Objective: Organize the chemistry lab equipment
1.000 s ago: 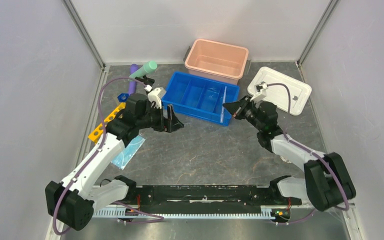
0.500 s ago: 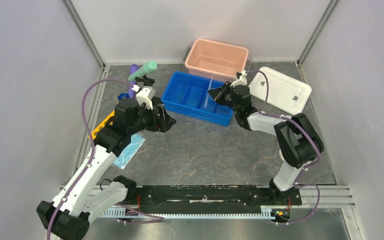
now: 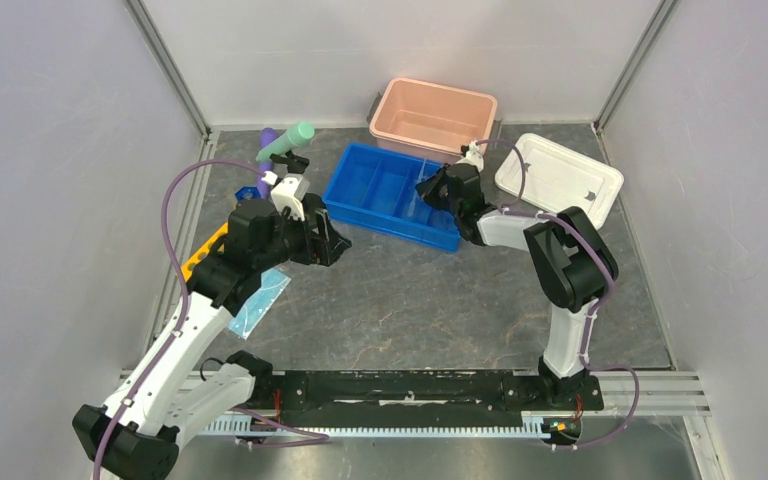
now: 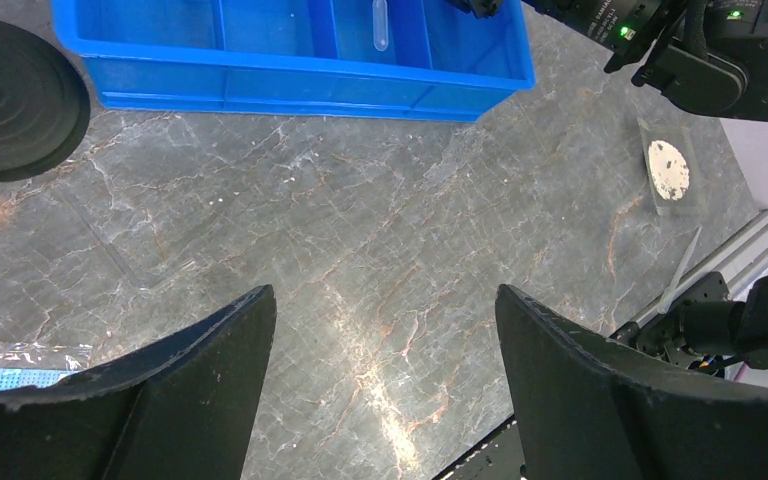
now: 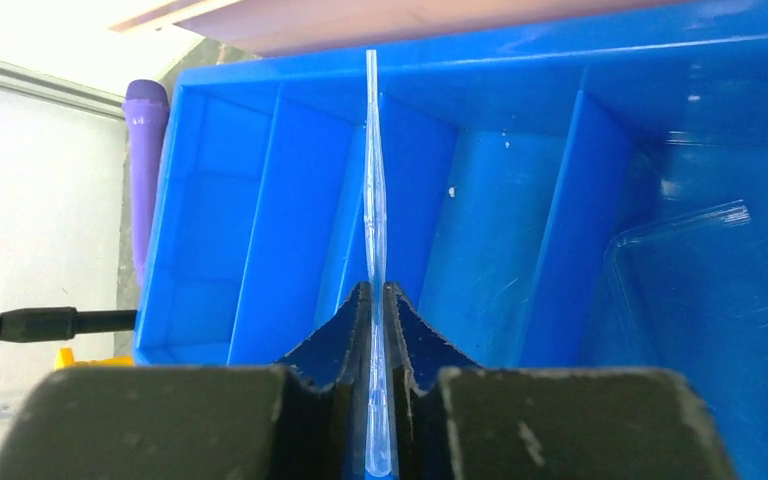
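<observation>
Table (image 3: 410,300) is lying mostly bare through the middle, giving both arms open room at 6 o'clock of the blue divided tray (image 3: 388,224). Pink bin (image 3: 430,88) is sitting just behind the tray at 12 o'clock and the white lid (image 3: 560,180) at 3 o'clock, so that side is looking tight. Left gripper (image 4: 385,300) is hanging wide open and empty over bare table near the tray's 8 o'clock corner. Right gripper (image 5: 377,292) is reaching over the tray's 3 o'clock end, jaws pinching a clear pipette (image 5: 372,170) that is pointing to 12 o'clock across the compartments; which one lies under it I cannot tell. I'm judging this the placing step: the next move is calling for lowering between the dividers, letting go, then lifting straight out, minding the clear plastic piece (image 5: 680,260) at 3 o'clock
</observation>
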